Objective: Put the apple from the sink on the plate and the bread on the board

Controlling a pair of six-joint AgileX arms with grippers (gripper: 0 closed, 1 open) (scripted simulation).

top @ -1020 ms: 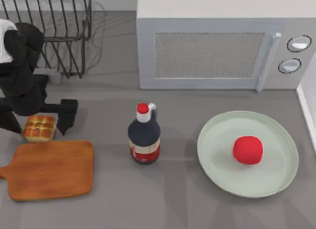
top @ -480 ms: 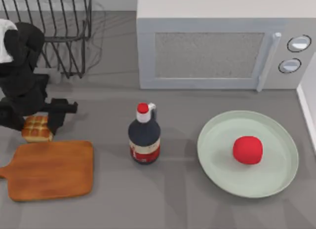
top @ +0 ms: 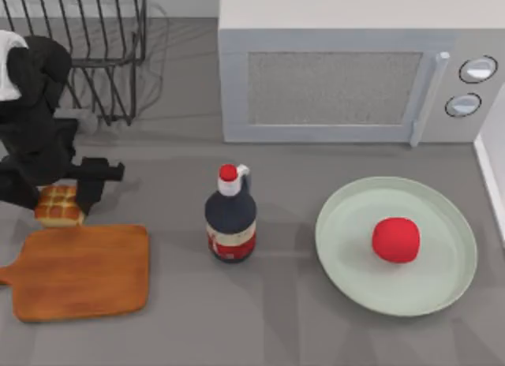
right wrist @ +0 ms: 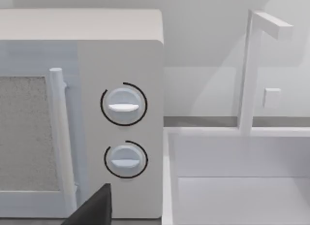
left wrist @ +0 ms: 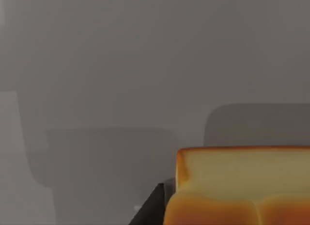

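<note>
Bread (top: 58, 206) in left gripper (top: 57, 194), close-up pale side from wrist.

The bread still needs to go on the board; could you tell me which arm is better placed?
Left. Its gripper is at the bread, just behind the board; the apple already sits on the plate.

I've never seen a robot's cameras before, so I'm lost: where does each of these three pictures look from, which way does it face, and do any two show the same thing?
Top view: above the table, facing down; the left arm reaches the left gripper around the bread beside the board; the apple lies on the plate.
Left wrist view: on the left arm, close to the bread; a dark finger shows.
Right wrist view: on the right arm, facing the microwave and sink; a dark gripper part shows.
Shared: bread; microwave.
</note>
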